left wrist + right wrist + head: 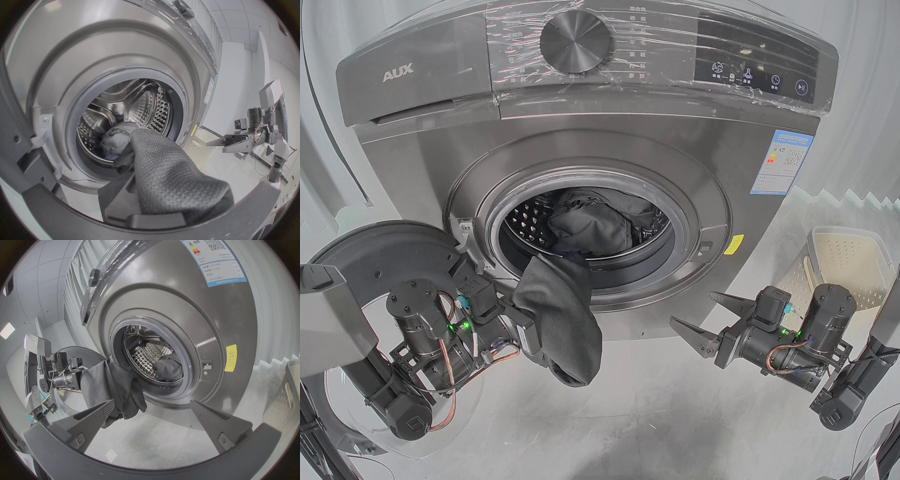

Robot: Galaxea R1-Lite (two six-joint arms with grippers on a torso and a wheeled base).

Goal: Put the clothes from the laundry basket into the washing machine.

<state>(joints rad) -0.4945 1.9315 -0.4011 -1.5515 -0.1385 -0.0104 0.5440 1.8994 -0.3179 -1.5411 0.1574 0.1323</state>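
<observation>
Clock: centred on the port, as the head view sees it.
Washer [650, 144]: front-loader, port facing the robot.
Door [381, 262]: swung wide to 9 o'clock, leaving the approach free for both arms.
Drum [528, 222]: steel and perforated, with dark clothes [594, 222] heaped at its centre and toward 3 o'clock.
Garment [562, 312]: dark grey. Its top end is held up in front of the port's lip at 6 o'clock, and the rest hangs outside down to 7 o'clock. It is still outside the port, so it likely needs a push inward.
Left gripper [526, 334]: at 8 o'clock, just below the lip. Its fingers are closed on the garment and partly wrapped by it. It is probably held low so the cloth feeds up and over the rim.
Right gripper [695, 309]: at 4 o'clock, well apart from the garment. Fingers are spread wide with nothing between them, and it points toward the port as if ready to help.
Basket [850, 262]: cream, at 3 o'clock beside the washer. No cloth shows in the part in view.
Stage, judged: last item going in, with loading nearly done.
Risk, judged: the hanging end may drop outside once released.
</observation>
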